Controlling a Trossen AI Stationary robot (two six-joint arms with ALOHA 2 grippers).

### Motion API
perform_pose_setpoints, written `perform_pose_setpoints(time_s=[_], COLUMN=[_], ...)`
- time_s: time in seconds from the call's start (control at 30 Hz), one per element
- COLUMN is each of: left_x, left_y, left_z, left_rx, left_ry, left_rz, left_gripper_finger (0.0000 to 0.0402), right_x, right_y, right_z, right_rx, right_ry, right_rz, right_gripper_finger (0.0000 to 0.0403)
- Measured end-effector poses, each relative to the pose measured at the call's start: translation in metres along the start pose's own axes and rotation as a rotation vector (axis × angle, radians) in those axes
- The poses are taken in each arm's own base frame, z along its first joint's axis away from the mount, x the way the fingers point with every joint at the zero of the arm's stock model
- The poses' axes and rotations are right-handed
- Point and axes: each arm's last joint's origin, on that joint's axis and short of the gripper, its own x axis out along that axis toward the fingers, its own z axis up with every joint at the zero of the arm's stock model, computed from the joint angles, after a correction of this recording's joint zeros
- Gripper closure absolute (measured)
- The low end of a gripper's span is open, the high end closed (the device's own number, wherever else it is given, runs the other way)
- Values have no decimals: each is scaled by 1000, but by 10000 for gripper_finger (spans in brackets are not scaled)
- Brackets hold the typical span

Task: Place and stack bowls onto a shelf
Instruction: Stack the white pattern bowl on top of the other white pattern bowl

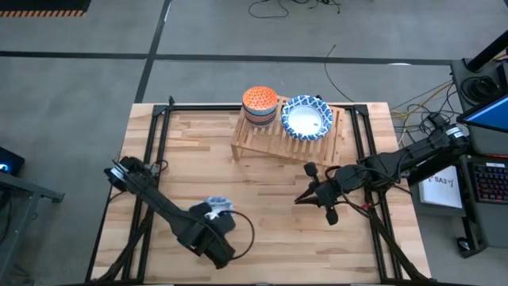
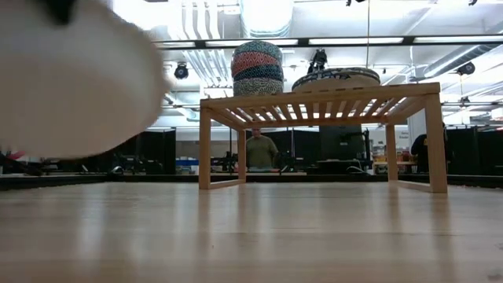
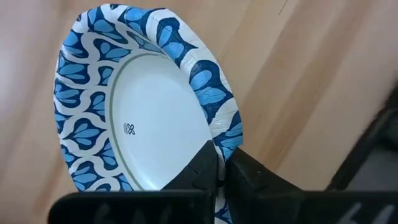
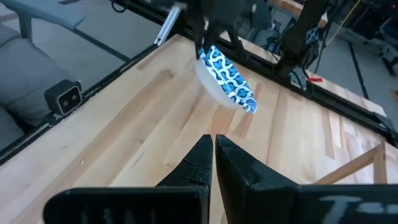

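My left gripper [image 1: 216, 208], over the near-left part of the table, is shut on a wide blue-and-white patterned bowl [image 3: 149, 118] with a white centre. The right wrist view shows this bowl [image 4: 227, 78] tilted above the planks. In the low view it is a pale blur [image 2: 71, 79]. The slatted wooden shelf [image 1: 262, 143] stands at the far middle of the table. On it sit a stack of small bowls [image 1: 259, 104] with an orange one on top and a wide blue-and-white bowl [image 1: 306, 117]. My right gripper [image 1: 302, 199] is shut and empty, right of centre, in front of the shelf. My left gripper pinches the bowl by its patterned rim [image 3: 219, 144], one finger [image 3: 200, 169] on the white inner side and the other [image 3: 252, 177] on the outer side. The fingers come from above. The bowl is lifted clear of the table and hangs tilted on edge below them.
Black frame rails [image 1: 159, 135] run along the table's left and right sides. Bare planks [image 1: 262, 187] lie between the two grippers and in front of the shelf. A person [image 2: 261, 149] stands in the room beyond the table, seen under the shelf [image 2: 314, 101].
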Motion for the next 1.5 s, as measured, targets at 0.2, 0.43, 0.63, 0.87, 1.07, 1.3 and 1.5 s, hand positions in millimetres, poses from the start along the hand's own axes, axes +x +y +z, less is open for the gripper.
perform_pose_setpoints(time_s=[0.2,0.43,0.63,0.87,1.07,1.3,1.5], left_x=[-34,-58,-72,-82,-88,-81,-70], left_y=[3,12,21,41,44,44,48], left_z=[33,51,67,101,127,138,164], left_rx=[72,228,367,486,676,1130,1221], left_ry=[-168,-324,-435,-544,-640,-584,-653], left_rz=[-52,29,135,284,324,394,460], left_gripper_finger=[401,402,401,401,401,401,401], right_x=[-4,-20,-43,-62,-69,-69,-69], right_y=[0,11,36,67,82,83,83], right_z=[-1,7,20,20,22,22,22], right_rx=[47,55,13,-8,-78,-91,-92], right_ry=[14,-42,-124,-117,-141,-136,-136], right_rz=[-10,37,68,183,250,211,212], right_gripper_finger=[394,394,394,394,394,394,394])
